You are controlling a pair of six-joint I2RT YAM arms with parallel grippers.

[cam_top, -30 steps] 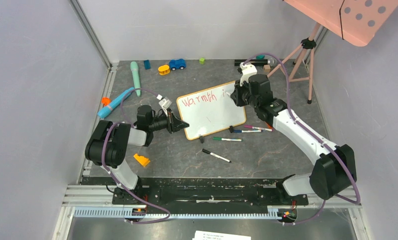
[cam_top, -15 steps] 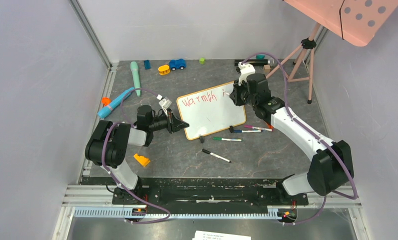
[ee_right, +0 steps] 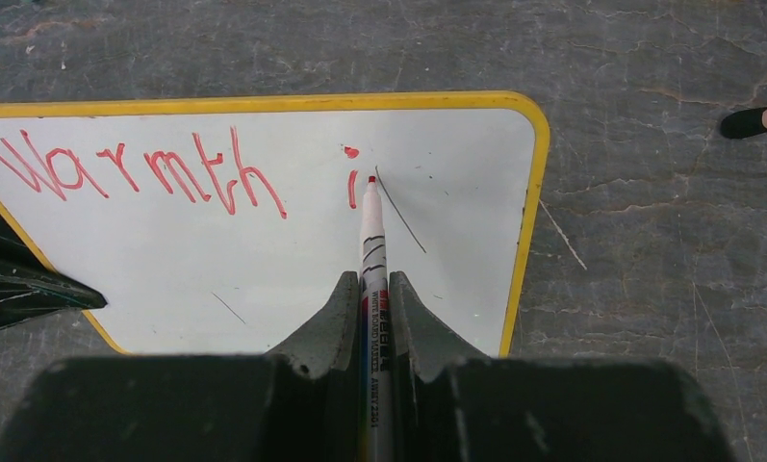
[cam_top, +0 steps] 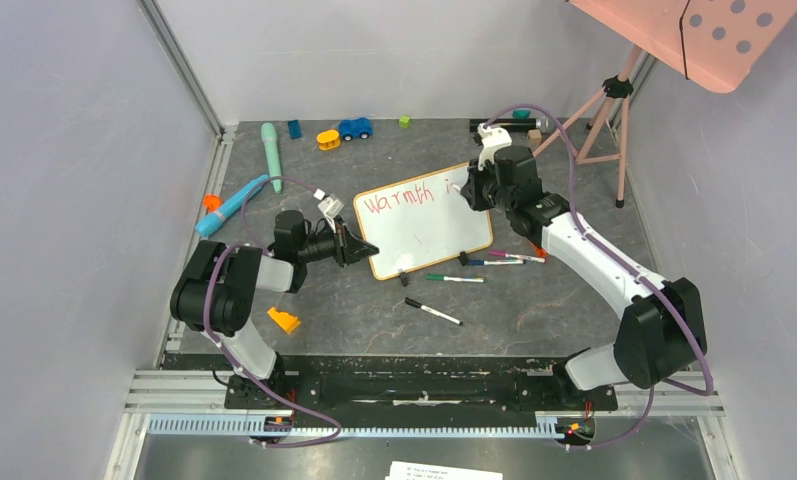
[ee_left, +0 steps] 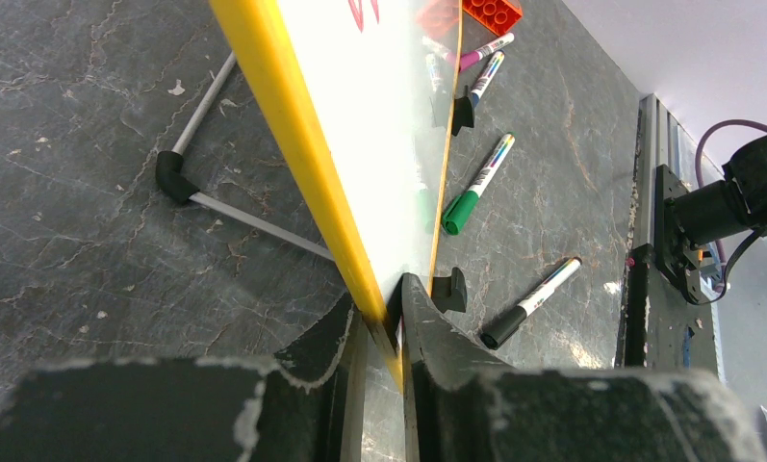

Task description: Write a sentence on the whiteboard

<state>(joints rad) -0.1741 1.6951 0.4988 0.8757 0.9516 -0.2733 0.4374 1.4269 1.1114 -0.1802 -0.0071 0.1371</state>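
The whiteboard (cam_top: 424,222) lies mid-table, white with a thin yellow-wood frame (ee_right: 528,221). Red marker writing on it reads "Warmth" (ee_right: 134,173), followed by a lone "i" (ee_right: 351,188); this is the sentence as it stands. My right gripper (ee_right: 373,284) is shut on a red whiteboard marker (ee_right: 372,241) whose tip sits just right of the "i" stroke, over the board's upper right part. My left gripper (ee_left: 384,313) is shut on the whiteboard's lower left corner, one finger on each side of the frame (ee_left: 293,144). In the top view the left gripper (cam_top: 359,249) holds that corner.
Loose markers lie near the board's front edge: green (cam_top: 455,278), black-capped (cam_top: 433,311), blue and pink (cam_top: 504,259). An orange brick (cam_top: 284,320) sits by the left arm. Toy cars (cam_top: 342,132), a teal stick (cam_top: 271,156) and a blue tube (cam_top: 232,205) lie behind. A pink tripod stand (cam_top: 614,120) rises at right.
The right gripper with the marker has edged slightly toward the far right of the board. The left arm and the board stay still.
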